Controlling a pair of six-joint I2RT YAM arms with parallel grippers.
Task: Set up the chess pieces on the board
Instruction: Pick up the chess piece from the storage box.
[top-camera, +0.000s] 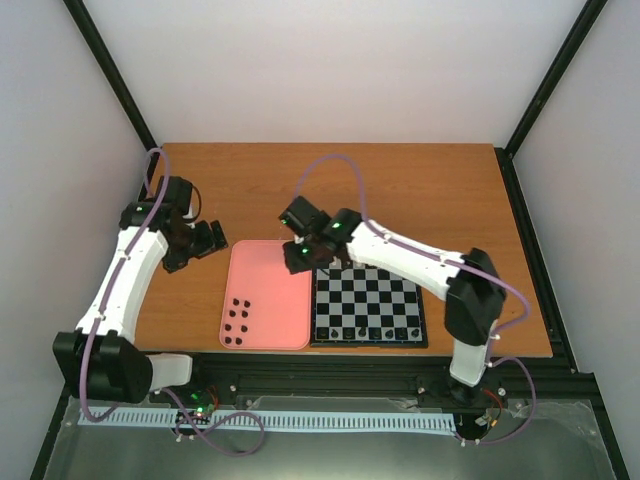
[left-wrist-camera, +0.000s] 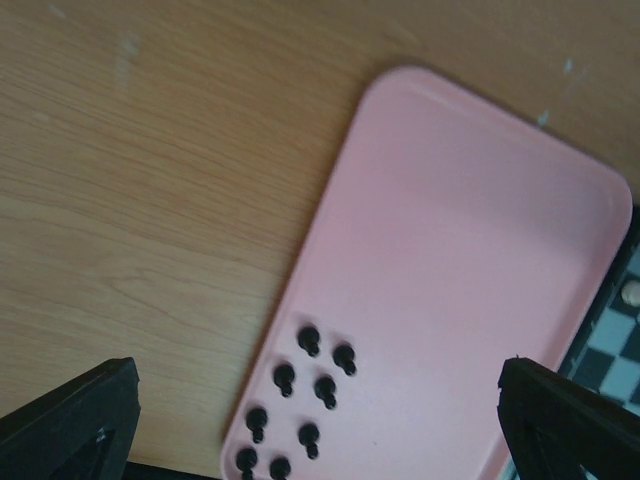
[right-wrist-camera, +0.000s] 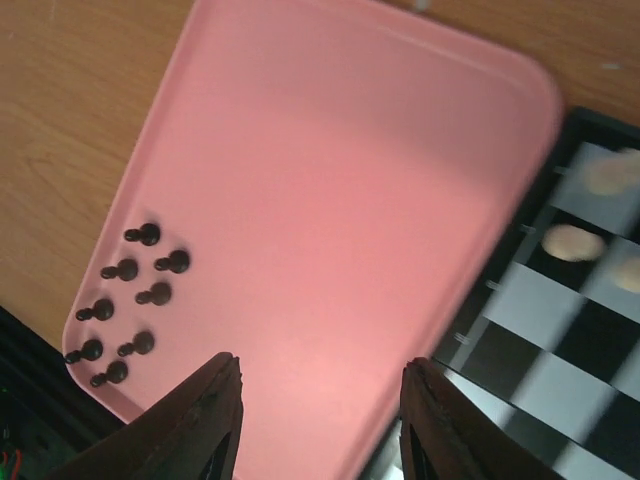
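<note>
Several tiny black chess pieces stand in the near-left corner of a pink tray; they also show in the left wrist view and the right wrist view. More black pieces stand on the near row of the board. My right gripper is open and empty, above the tray's far right part by the board's far-left corner. My left gripper is open and empty over the bare table, left of the tray.
Cream-white pieces sit blurred on the board's far squares in the right wrist view. The wooden table runs behind tray and board. Black frame posts stand at both sides.
</note>
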